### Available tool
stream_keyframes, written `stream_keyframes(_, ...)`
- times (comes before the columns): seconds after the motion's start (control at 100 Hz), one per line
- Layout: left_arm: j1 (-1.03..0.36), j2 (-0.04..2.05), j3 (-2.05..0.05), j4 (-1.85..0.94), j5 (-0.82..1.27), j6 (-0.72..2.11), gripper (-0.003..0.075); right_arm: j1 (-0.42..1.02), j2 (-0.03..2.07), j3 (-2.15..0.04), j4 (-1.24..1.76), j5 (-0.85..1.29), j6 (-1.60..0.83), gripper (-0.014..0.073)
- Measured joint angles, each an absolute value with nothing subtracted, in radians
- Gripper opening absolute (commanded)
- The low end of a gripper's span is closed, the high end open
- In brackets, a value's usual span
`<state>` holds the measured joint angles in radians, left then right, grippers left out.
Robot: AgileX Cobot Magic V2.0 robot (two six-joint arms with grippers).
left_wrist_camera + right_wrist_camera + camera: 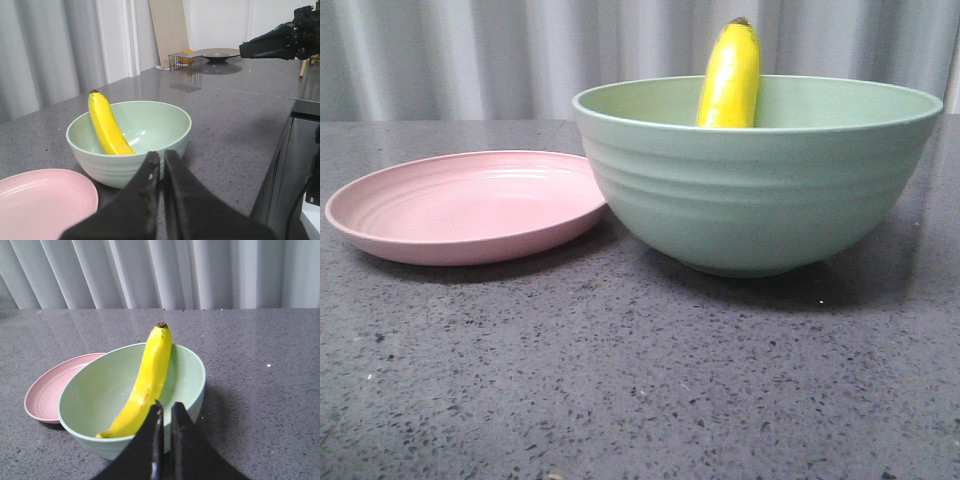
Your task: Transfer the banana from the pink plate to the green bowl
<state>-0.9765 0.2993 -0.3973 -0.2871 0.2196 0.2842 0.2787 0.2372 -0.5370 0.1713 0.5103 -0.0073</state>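
Observation:
The yellow banana (730, 78) lies inside the green bowl (760, 190), leaning on its far wall with its dark tip above the rim. It also shows in the left wrist view (106, 126) and the right wrist view (145, 382). The pink plate (470, 205) sits empty, touching the bowl on its left. My left gripper (161, 159) is shut and empty, apart from the bowl (150, 125). My right gripper (166, 410) is shut and empty, near the bowl (90, 400) on the side away from the plate (50, 390). Neither gripper shows in the front view.
The dark speckled stone table (620, 380) carries the plate and bowl. Grey curtains (470, 55) hang behind it. In the left wrist view a wire basket (185, 61) and a dark dish (219, 53) stand far off, and the right arm (280, 42) hovers there.

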Motion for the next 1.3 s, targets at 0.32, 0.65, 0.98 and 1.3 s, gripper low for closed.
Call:
stream_keyframes(0.32,-0.976,0.251,-0.354,-0.287,0.233,0.284,-0.0020,0.279,0.097,-0.485,0.155,0.600,-0.007,-0.0067)
stream_keyframes(0.65,-0.976,0.251,-0.354,-0.287,0.233,0.284,-0.0020,0.279,0.096,-0.485,0.155,0.619,-0.007,-0.0067)
stream_keyframes(0.98,-0.932,0.251,-0.312,-0.149,0.193,0.264,-0.0020,0.279,0.096,-0.485,0.155,0.619,-0.007,-0.0067)
stream_keyframes(1.3,-0.511,0.247,-0.176,-0.112,0.081,0.163,-0.0020,0.279,0.096,-0.485,0.155,0.619,-0.007,-0.0067)
